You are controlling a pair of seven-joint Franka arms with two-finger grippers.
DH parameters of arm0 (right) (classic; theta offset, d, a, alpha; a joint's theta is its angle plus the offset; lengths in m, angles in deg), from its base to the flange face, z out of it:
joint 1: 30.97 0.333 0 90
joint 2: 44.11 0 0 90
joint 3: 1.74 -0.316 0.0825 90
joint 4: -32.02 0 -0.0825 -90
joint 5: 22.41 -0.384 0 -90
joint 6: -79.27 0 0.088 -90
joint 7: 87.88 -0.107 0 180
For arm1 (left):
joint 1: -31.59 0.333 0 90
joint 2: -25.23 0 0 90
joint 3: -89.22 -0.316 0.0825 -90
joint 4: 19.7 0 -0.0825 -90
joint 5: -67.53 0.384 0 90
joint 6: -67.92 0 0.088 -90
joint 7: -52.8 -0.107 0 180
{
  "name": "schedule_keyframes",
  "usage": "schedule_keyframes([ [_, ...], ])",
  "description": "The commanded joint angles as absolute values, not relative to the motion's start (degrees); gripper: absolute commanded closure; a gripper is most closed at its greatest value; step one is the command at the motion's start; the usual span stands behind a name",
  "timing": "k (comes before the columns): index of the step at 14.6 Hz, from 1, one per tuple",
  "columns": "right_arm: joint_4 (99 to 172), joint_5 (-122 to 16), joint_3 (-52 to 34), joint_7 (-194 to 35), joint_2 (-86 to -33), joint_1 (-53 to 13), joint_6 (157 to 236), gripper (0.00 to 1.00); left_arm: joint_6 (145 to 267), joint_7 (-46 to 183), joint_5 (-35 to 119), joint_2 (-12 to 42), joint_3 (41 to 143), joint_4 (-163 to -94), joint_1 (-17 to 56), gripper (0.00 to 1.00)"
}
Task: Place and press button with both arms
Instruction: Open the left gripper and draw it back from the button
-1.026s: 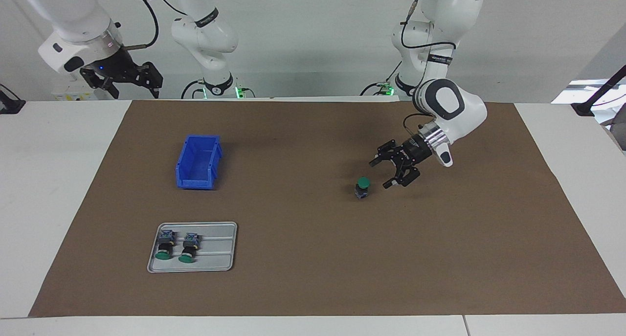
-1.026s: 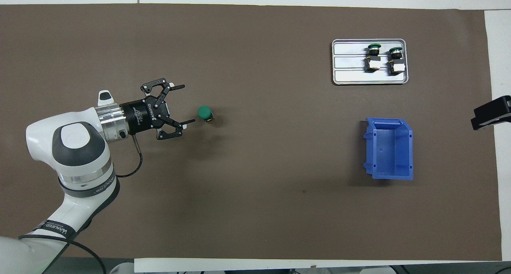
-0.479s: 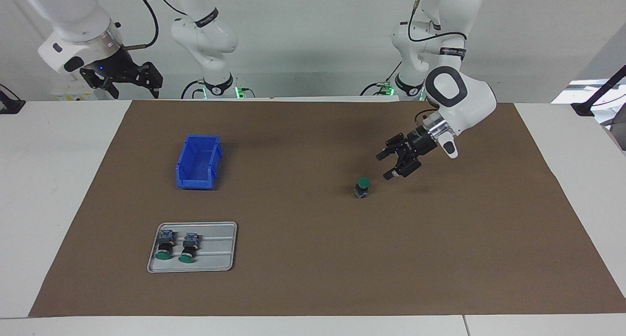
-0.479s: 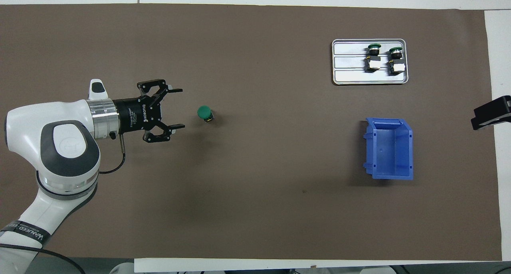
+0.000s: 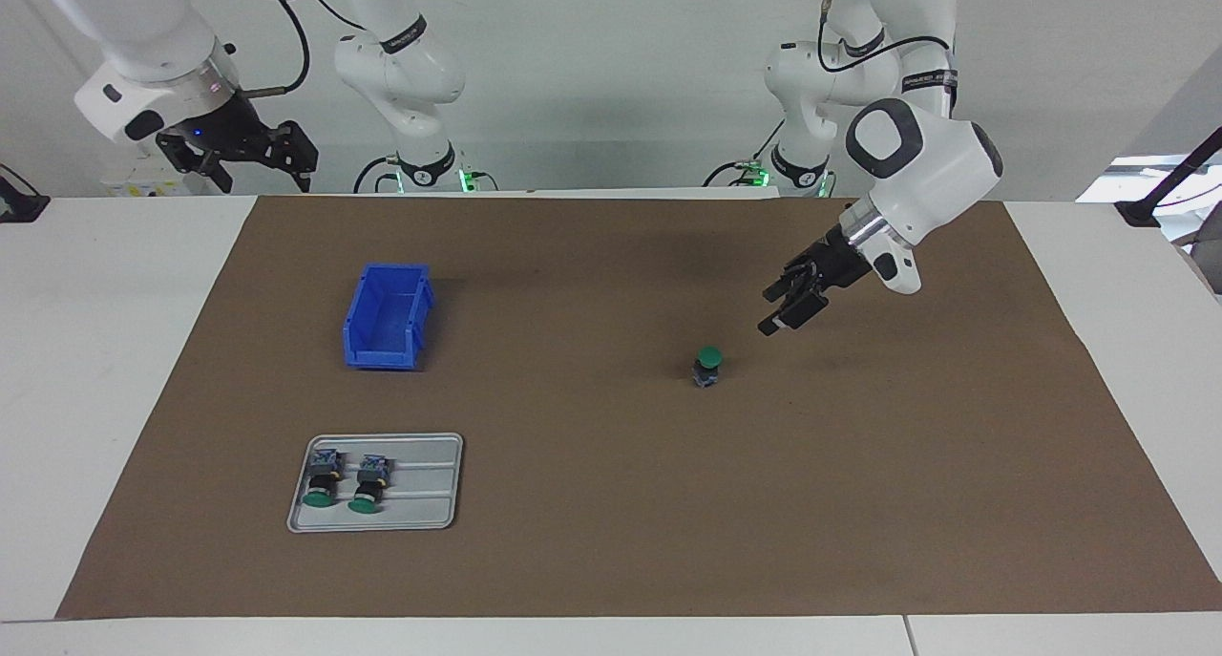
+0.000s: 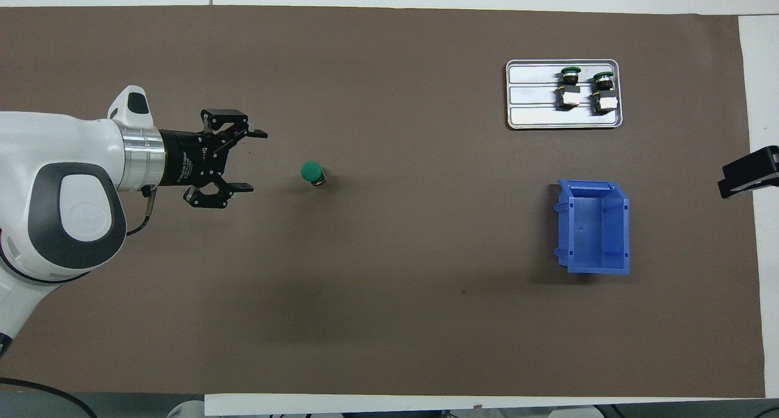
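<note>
A brown mat [image 5: 611, 503] covers my white worktop [image 5: 105, 350]. The green button [image 5: 707, 366] stands upright mid-mat; my left gripper [image 5: 785, 310] hovers beside it, wide open, empty. My right gripper [image 5: 250, 155] waits at the worktop's corner; it is wide open.

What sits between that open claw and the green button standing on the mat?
Nothing. In the overhead view only bare brown mat separates the left gripper, its fingers open, from the upright button. The facing view shows the gripper raised off the mat.

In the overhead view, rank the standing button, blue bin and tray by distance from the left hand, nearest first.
Measured from the left hand, open above the mat:
1. Standing button, mid-table, closest by far.
2. Tray, toward the right arm's end.
3. Blue bin, same end, nearer the robots than the tray.
</note>
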State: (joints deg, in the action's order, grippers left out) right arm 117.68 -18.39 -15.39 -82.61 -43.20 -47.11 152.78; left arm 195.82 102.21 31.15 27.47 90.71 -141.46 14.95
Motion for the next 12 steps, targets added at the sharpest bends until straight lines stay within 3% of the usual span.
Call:
schedule_keyframes([
  [1, 119.5, -19.2, -15.6, -81.3, -41.7, -47.8, 153.4, 0.01, 194.5, 102.5, 39.2, 27.1, 90.9, -139.2, 13.1, 0.0],
  [5, 119.5, -19.2, -15.6, -81.3, -41.7, -47.8, 153.4, 0.01, 194.7, 102.0, 47.0, 26.8, 91.0, -138.1, 11.5, 0.01],
  [6, 119.5, -19.2, -15.6, -81.3, -41.7, -47.8, 153.4, 0.01, 195.1, 102.1, 49.7, 26.8, 91.0, -138.1, 10.2, 0.08],
  [7, 119.5, -19.2, -15.6, -81.3, -41.7, -47.8, 153.4, 0.01, 194.6, 101.9, 53.1, 26.7, 91.0, -137.5, 8.8, 0.24],
  [8, 119.5, -19.2, -15.6, -81.3, -41.7, -47.8, 153.4, 0.01, 193.6, 101.8, 53.9, 26.1, 91.0, -136.1, 8.7, 0.32],
  [12, 119.5, -19.2, -15.6, -81.3, -41.7, -47.8, 153.4, 0.01, 186.9, 101.6, 60.6, 20.6, 91.1, -128.6, 5.5, 0.61],
])
